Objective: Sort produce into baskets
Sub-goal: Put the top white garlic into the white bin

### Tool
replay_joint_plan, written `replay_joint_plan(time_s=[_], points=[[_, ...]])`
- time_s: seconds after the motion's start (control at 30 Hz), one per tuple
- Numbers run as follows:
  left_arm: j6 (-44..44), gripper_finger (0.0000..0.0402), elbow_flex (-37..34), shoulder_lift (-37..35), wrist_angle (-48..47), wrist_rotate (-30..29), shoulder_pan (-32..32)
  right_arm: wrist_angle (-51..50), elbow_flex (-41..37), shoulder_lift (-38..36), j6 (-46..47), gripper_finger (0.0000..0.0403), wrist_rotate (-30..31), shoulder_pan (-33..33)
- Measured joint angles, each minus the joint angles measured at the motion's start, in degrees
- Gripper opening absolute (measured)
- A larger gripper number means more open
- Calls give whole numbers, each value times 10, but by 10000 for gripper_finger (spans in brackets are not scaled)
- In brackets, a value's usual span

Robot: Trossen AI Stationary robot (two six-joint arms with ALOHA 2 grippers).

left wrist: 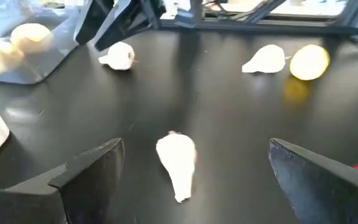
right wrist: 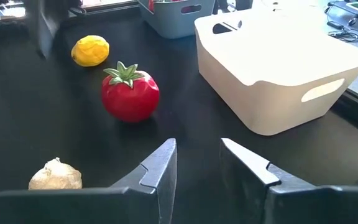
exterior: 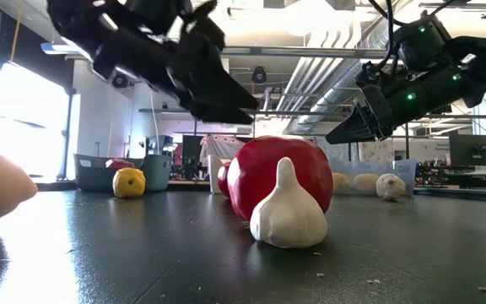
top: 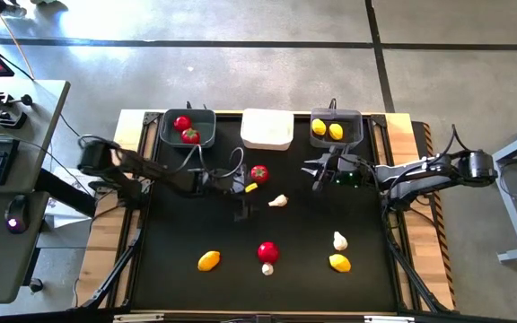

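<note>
On the black bench point(top: 178, 224) three baskets stand in a row along the far edge: a dark grey basket point(top: 167, 133) on the left holding two tomatoes point(top: 186, 129), a white basket point(top: 267, 128) in the middle, standing upright as far as the right wrist view lets one judge, and another dark grey basket point(top: 352, 117) on the right holding two lemons point(top: 327, 129). The left pincer point(left wrist: 191, 174) hangs low over the middle of the bench with its fingers spread wide apart and nothing between them; a white garlic bulb point(left wrist: 177, 163) lies on its side on the bench between the two fingers. The right pincer point(right wrist: 197, 163) hovers just in front of the right-hand grey basket, its fingers a small way apart and gripping nothing. A loose tomato point(right wrist: 130, 93) stands upright near the white basket, with a small lemon point(right wrist: 90, 50) beyond it and another garlic bulb point(right wrist: 55, 175) close to the right pincer. Nearer the front edge lie a lemon point(top: 208, 260) on the left, a tomato point(top: 267, 251) with a garlic bulb point(top: 267, 268) touching it in the middle, and a garlic bulb point(top: 339, 240) just beside a lemon point(top: 339, 263) on the right.
</note>
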Motion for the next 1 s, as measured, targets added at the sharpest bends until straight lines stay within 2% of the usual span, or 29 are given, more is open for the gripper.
replay_joint_plan(time_s=[0.23, 0.47, 0.8, 1.0], points=[[-45, 385, 48, 90, 26, -1, 0, 0, 0, 0, 0, 114, 0, 0], [-45, 385, 105, 144, -6, -6, 0, -1, 0, 0, 0, 114, 0, 0], [-46, 383, 115, 178, -14, -54, -1, -4, 0, 0, 0, 114, 0, 0], [-33, 346, 115, 178, -9, -63, -1, -4, 0, 0, -9, 114, 0, 0]])
